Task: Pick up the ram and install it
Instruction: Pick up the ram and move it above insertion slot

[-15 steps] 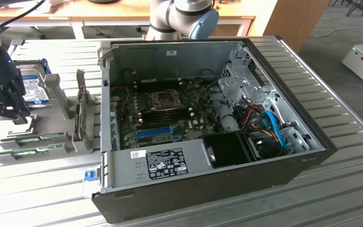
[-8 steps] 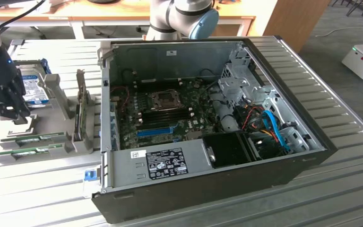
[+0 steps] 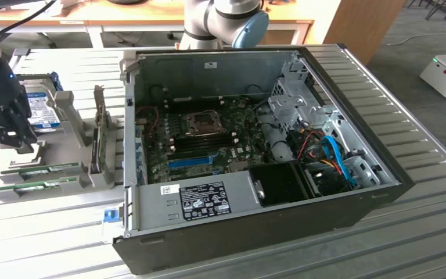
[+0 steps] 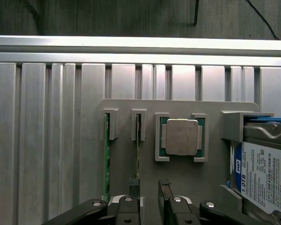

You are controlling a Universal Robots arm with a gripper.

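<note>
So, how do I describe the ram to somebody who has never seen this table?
On the exterior view's left of the open computer case, a gray holder lies on the slatted table. The ram is a long, thin green board standing on edge in a narrow slot, a second one beside it. Its neighbours are a square silver processor and a silver, blue-labelled hard drive.

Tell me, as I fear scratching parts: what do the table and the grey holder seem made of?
The table: likely aluminium, brushed; pale silvery ribbed slats with a soft sheen. The holder: probably matte grey plastic; dull, even surface with moulded slots.
</note>
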